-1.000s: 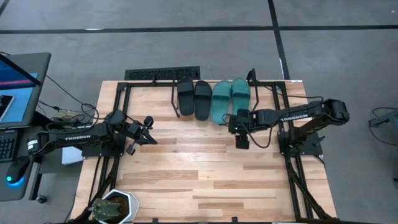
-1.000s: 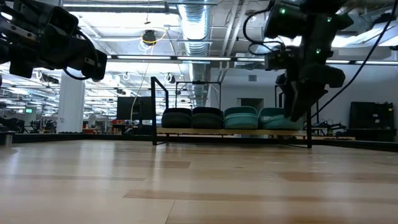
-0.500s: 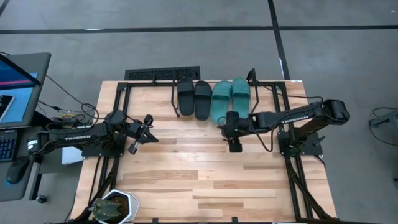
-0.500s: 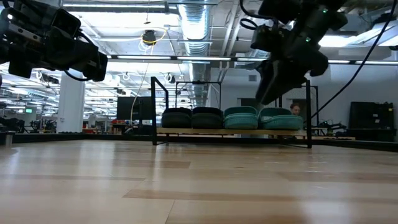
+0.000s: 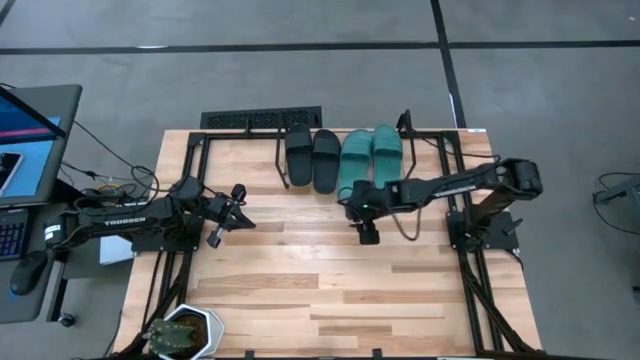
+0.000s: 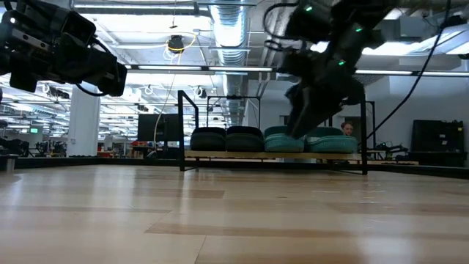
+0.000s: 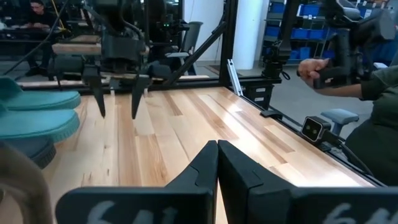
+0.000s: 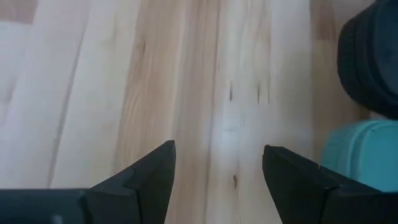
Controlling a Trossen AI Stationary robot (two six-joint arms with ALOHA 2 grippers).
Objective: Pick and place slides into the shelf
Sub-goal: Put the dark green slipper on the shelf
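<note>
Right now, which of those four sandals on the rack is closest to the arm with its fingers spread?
The inner teal slide, next to the black pair; the right gripper hangs open just in front of it.

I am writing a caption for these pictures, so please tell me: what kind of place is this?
Most likely a robotics lab or workshop. Exposed ducts run across the ceiling, a wooden table carries two robot arms, blue storage bins fill shelving behind, and a monitor stands beside the table.

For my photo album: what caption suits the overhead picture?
Four slides lined up on the shelf, right claw open nearby.
</note>
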